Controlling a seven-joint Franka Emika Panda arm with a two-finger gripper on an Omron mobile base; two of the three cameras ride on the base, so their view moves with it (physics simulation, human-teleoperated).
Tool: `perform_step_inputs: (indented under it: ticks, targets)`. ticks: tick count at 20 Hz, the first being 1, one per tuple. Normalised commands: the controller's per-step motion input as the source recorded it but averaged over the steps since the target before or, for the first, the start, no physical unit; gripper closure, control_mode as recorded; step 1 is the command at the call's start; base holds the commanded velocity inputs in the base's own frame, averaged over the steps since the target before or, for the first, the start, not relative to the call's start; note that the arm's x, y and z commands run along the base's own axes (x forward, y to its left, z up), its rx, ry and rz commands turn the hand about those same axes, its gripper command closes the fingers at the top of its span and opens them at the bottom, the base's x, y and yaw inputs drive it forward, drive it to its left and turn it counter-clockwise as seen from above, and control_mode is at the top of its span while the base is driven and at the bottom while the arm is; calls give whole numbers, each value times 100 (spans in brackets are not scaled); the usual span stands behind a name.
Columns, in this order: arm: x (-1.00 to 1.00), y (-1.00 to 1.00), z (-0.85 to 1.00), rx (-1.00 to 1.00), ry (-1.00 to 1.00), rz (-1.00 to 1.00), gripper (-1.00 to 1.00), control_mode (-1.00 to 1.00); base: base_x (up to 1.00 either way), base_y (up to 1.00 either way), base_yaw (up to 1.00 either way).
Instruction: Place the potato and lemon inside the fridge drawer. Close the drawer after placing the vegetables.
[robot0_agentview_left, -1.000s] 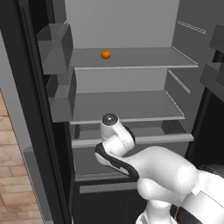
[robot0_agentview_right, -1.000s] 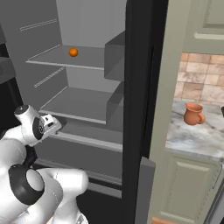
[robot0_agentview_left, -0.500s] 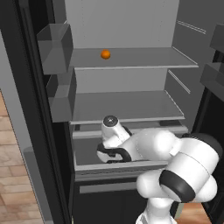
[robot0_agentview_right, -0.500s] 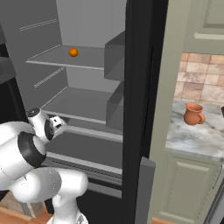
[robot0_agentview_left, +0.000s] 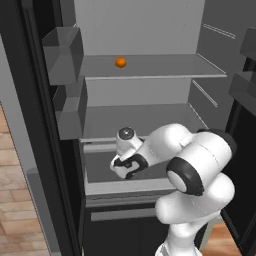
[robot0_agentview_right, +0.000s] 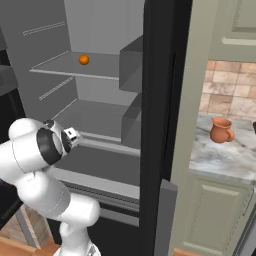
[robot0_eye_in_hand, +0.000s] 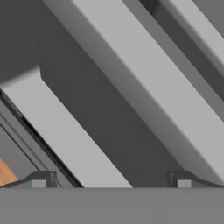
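Observation:
The fridge drawer (robot0_agentview_left: 125, 187) stands nearly shut below the lower shelf, a deep grey box with a lighter front rim (robot0_agentview_right: 100, 180). My gripper (robot0_agentview_left: 124, 169) hangs in front of the drawer's left half, against its front. In the hand view the gripper (robot0_eye_in_hand: 112, 180) is open, its two fingertips (robot0_eye_in_hand: 43, 179) wide apart with nothing between them, in front of the drawer's dark face (robot0_eye_in_hand: 109, 118) and its pale rim (robot0_eye_in_hand: 65, 135). The potato and the lemon are out of view. The drawer's floor is hidden.
A bright orange ball (robot0_agentview_left: 120, 62) lies on the upper shelf (robot0_agentview_left: 165, 70). Grey door bins (robot0_agentview_left: 62, 47) hang on the left door. A terracotta jug (robot0_agentview_right: 221, 130) stands on the marble counter (robot0_agentview_right: 225, 157) to the right of the fridge wall (robot0_agentview_right: 165, 100).
The arm's elbow has swung up and to the right, and the forearm now reaches across to the drawer. The hand has moved forward toward the fridge, pushing the drawer in.

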Motion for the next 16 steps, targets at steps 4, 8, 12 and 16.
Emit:
perform_step_inputs:
  ticks: [4,8,12,16]
  targets:
    - [46,0,0,2,-11,0,-100,-100,0,0,0]
    - [38,0,-3,1,-13,0,-100,-100,0,0,0]
    - [24,0,-4,1,-13,0,-100,-100,0,0,0]
    - [-3,0,0,0,-12,0,-100,-100,0,0,0]
